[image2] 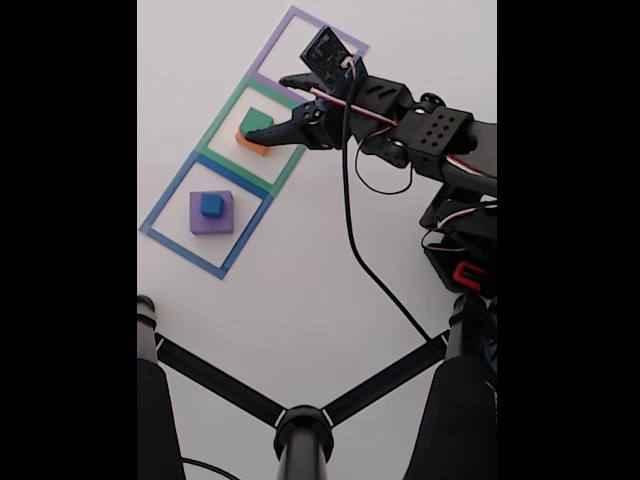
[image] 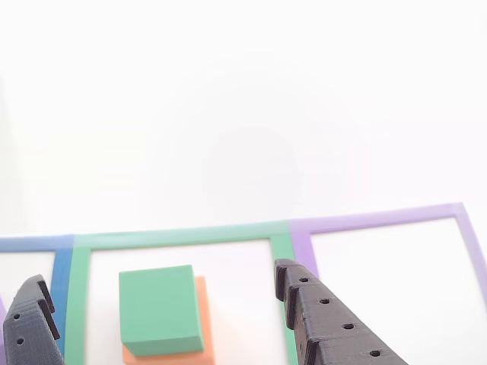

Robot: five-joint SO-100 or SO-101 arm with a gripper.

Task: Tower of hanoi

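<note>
White matte worktop [image2: 330, 270] with three taped square outlines in a diagonal row. Fingers [image: 163, 319] spread wide, straddling the green block [image: 158, 308] stacked on the orange block [image: 201, 319], lower centre of the other view. In the fixed view, blue block [image2: 211, 205] sits on purple block [image2: 211, 224], centre left.

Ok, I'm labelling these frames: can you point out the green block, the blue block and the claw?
green block [image: 158, 308], other view, top face.
blue block [image2: 211, 205], fixed view, top face.
claw [image: 163, 304], other view, midway between the two fingertips.
</note>
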